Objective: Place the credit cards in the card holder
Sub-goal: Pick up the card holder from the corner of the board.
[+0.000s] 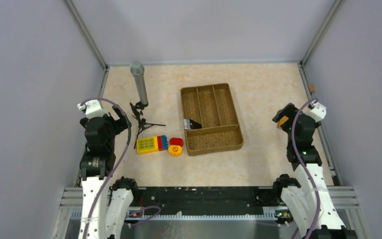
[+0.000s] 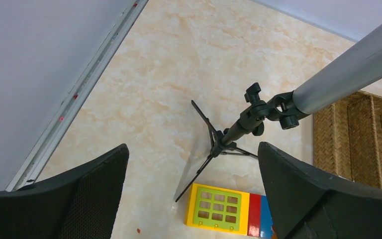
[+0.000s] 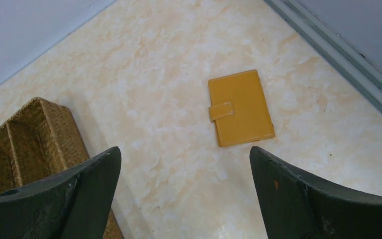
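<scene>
marbled table [image 3: 144, 64] is carrying the closed card holder [image 3: 240, 107], probably light, thin, slippery; pinching its edge is looking wisest. left pincer [image 2: 193, 149] and right pincer [image 3: 185, 149] are gaping empty.

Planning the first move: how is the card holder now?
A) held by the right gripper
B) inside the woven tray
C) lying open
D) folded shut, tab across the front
D: the card holder lies folded shut with its tab across the front, untouched.

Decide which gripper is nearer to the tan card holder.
Right. The card holder lies just ahead of the open fingers of the right gripper; the left gripper is beyond the woven tray, by the tripod.
</scene>
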